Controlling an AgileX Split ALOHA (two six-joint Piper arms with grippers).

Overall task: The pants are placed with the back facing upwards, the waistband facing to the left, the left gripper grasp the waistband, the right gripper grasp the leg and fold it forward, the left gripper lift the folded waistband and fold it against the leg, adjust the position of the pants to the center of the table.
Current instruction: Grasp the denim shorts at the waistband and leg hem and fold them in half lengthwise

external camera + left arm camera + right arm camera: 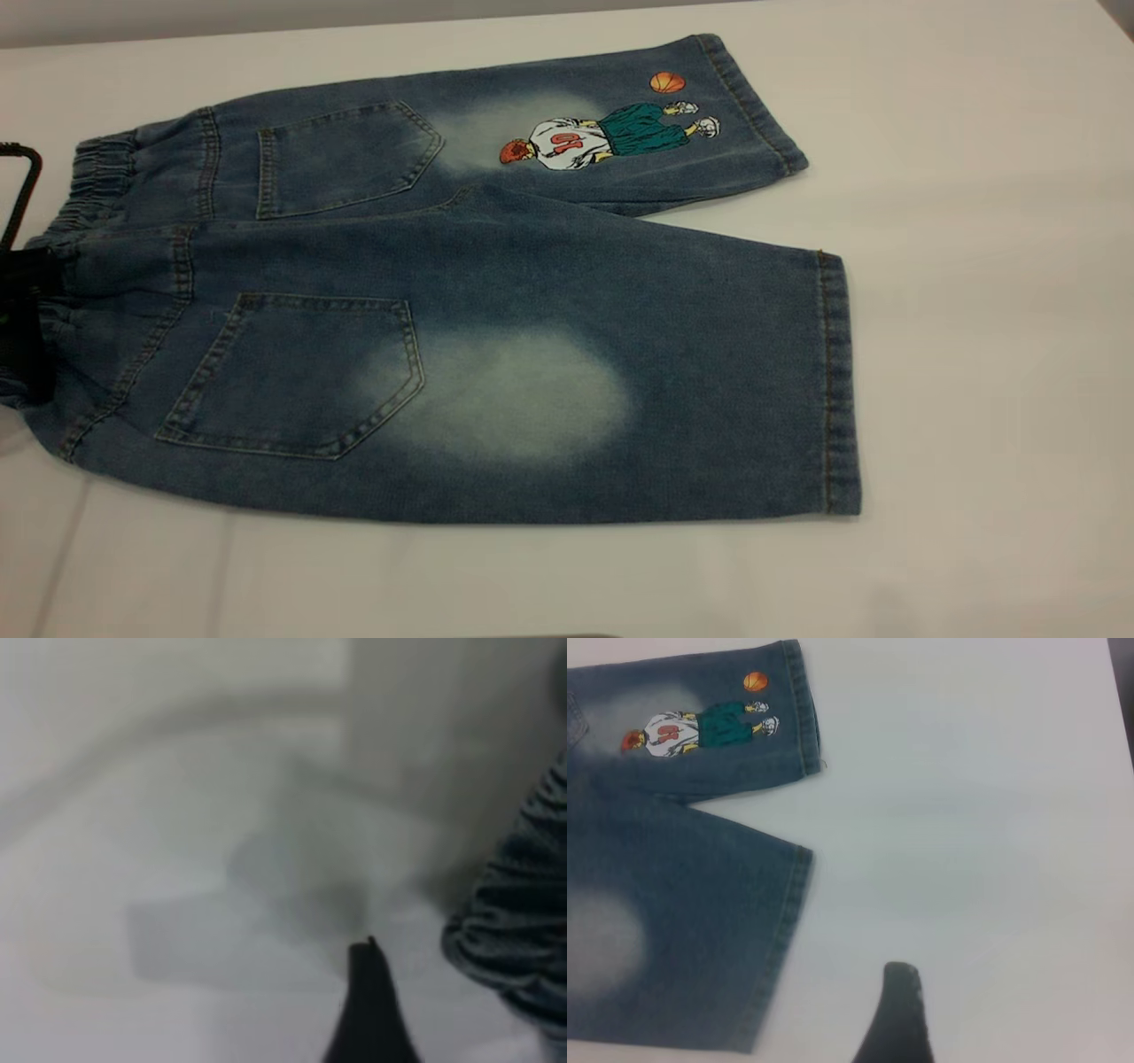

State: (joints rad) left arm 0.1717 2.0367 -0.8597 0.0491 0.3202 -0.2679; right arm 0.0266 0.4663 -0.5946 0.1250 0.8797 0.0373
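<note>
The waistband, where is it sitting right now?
In the exterior view the waistband lies at the table's left edge, on the pants' left end, with the left tool right against it.

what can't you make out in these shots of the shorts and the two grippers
- Left gripper: exterior view's left edge cuts it off at the waistband; whether it grips the cloth cannot be told.
- Left wrist view: blurred; one dark finger shows, the waistband only partly at the frame edge.
- Right gripper: only one finger shows in the right wrist view, over the table beside the leg; absent from the exterior view.
- Pants front: face down.
</note>
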